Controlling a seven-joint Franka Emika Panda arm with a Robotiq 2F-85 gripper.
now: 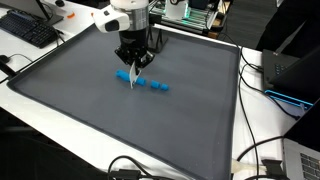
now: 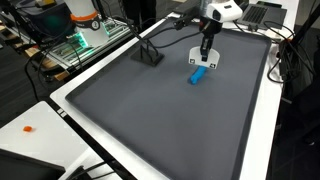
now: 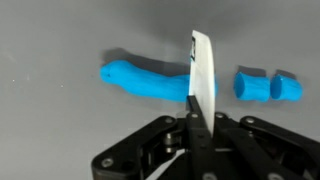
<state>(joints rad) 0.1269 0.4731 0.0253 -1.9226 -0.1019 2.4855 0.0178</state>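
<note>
My gripper (image 3: 197, 126) is shut on a thin white blade (image 3: 202, 78) that points down onto the grey mat. The blade stands across the right end of a long blue soft strip (image 3: 143, 80). Two short blue pieces (image 3: 252, 86) (image 3: 286, 88) lie just right of the blade, apart from the strip. In both exterior views the gripper (image 1: 133, 55) (image 2: 206, 45) hangs over the blue strip (image 1: 123, 74) (image 2: 199, 76), with the blade (image 1: 134, 80) touching or nearly touching it. The cut pieces (image 1: 158, 85) lie in a row beside it.
The grey mat (image 1: 120, 130) has a dark grey raised border. A keyboard (image 1: 30, 30) and cables lie beyond its edges. A black stand (image 2: 150, 55) sits on the mat's far side. Electronics and cables (image 1: 285, 80) crowd one side.
</note>
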